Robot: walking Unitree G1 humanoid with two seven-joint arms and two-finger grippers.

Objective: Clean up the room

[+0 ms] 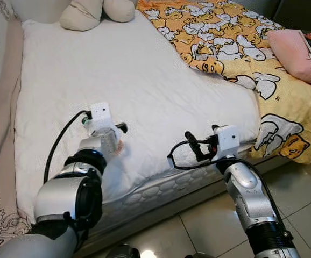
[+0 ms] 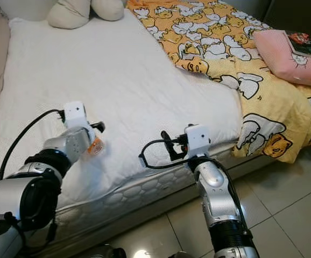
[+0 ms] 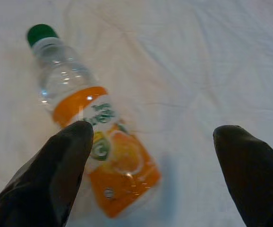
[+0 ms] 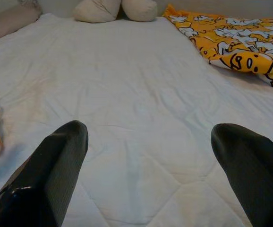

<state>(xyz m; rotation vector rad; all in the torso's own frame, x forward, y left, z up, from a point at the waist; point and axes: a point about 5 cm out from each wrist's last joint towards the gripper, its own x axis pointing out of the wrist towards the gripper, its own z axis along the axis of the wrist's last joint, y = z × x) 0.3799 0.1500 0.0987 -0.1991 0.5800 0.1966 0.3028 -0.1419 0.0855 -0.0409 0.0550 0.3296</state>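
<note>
We stand at the foot edge of the bed (image 1: pixel 145 70), and most of the tidying looks to be ahead of us. The white mattress is bare across its middle; the yellow cartoon blanket (image 1: pixel 225 37) lies rumpled over the far right corner and spills down the right side, with a pink pillow (image 1: pixel 295 54) resting on it and cream cushions (image 1: pixel 96 11) at the head edge. None of that seems straightened yet. The one stray item we are dealing with is the plastic bottle (image 3: pixel 96 127), clear with an orange label and green cap, lying on its side near the foot edge toward the left. Our left gripper (image 3: pixel 153 165) hovers over it with fingers spread wide, one finger just beside the label, nothing gripped. Our right gripper (image 4: pixel 150 170) is also wide open and empty, held over the foot edge.
</note>
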